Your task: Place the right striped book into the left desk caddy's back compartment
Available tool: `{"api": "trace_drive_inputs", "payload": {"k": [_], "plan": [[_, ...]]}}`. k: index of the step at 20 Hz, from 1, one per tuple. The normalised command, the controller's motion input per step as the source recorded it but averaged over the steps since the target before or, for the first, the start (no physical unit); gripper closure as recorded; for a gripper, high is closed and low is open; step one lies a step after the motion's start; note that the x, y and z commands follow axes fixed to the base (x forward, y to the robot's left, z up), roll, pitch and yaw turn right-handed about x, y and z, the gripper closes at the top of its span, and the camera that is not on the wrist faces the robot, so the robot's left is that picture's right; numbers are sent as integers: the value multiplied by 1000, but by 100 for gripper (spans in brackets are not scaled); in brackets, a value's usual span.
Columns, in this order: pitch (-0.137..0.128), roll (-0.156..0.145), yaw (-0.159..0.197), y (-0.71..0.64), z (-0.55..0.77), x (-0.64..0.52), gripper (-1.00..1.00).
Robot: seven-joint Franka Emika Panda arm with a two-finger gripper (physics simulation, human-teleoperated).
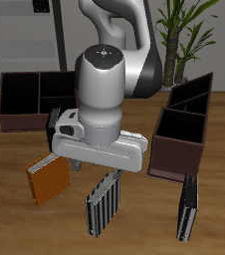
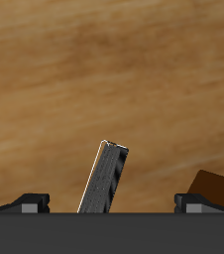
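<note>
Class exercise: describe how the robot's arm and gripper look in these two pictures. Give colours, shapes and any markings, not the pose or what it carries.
The arm is built of rounded, glossy white and light grey segments with black sections at the joints. The wrist ends in a thick cylinder with a small dark mark on its cap. Below it the gripper has a wide, flat, pale grey body. In the wrist view its fingers look dark grey and blocky. No cables show.

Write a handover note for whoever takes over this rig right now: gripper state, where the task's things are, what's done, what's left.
Gripper: open above the middle striped book, which rests tilted below it, on the table's front area.
Left desk caddy: on the table, apart from the book; its back compartment holds no book.
Orange book and dark slim book: lying on the table.
Done: the approach. Left: grasp the book, carry to the back compartment, lower in, release.
</note>
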Motion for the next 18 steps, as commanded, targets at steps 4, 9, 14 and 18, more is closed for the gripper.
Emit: {"api": "trace_drive_inputs", "payload": {"k": [4,9,14,18], "plan": [[-19,-32,-37,-47,-209,32,-100],[-5,-18,-17,-6,-207,16,-100],[-16,-5,-19,45,-192,14,-100],[19,-1,-16,74,-277,90,-100]]}}
